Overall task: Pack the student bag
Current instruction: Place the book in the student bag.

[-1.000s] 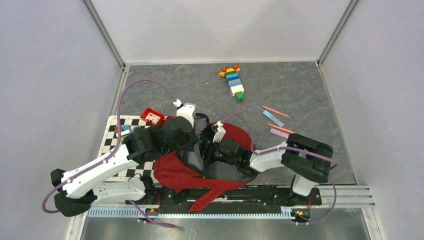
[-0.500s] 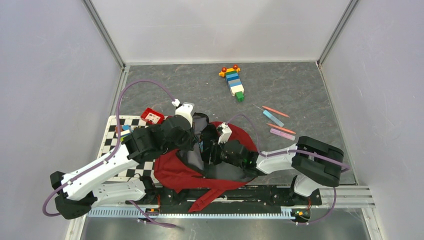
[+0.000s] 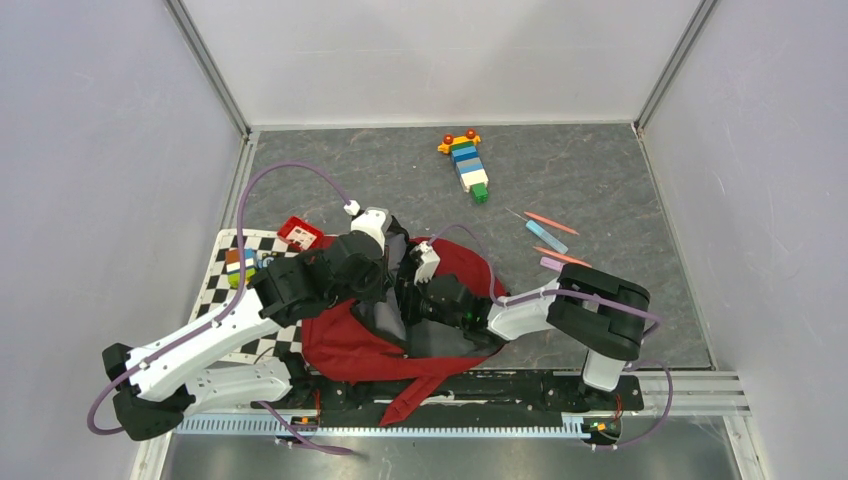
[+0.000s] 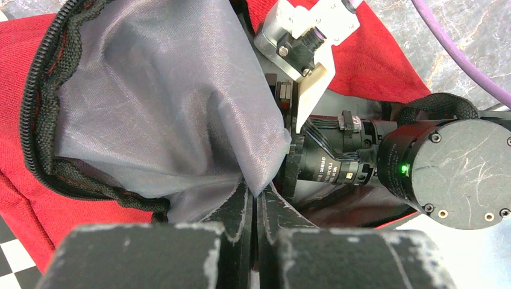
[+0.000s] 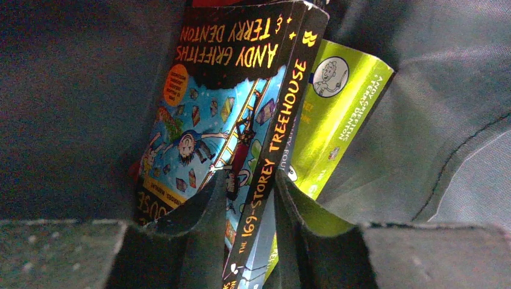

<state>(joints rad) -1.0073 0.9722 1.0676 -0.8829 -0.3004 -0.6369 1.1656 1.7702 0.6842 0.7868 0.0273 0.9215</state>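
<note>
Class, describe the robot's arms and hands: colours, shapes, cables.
The left arm and right arm have white links, black joints and purple cables. The left hand and right hand have dark tapered fingers; a green light marks the right wrist.

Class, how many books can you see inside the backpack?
2. The Treehouse book stands between the right gripper's fingers; a green book stands beside it. More may be hidden deeper inside.

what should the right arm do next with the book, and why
Probably ease the Treehouse book deeper beside the green book: the right gripper straddles its spine inside the student bag, while the left gripper pinches the grey lining open.
</note>
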